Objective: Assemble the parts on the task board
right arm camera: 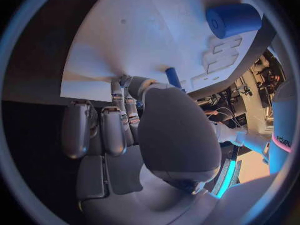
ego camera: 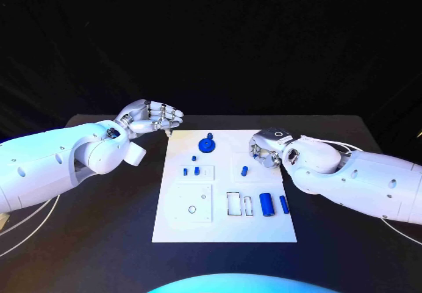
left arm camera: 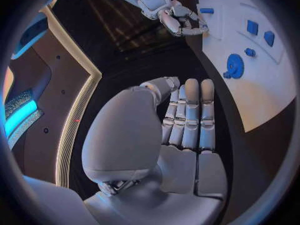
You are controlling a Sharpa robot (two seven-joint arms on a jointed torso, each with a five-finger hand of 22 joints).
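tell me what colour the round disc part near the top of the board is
Blue. The round disc part shows best in the head view.

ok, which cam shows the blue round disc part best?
Head view: the blue disc sits unobstructed near the task board's far edge. Left wrist view shows it too, but bent by the fisheye. I can't identify it in the right wrist view.

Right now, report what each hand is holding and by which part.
Left hand: fingers curled in on nothing, off the task board. Right hand: in the right wrist view its fingertips meet a small blue part; whether they pinch it cannot be told.
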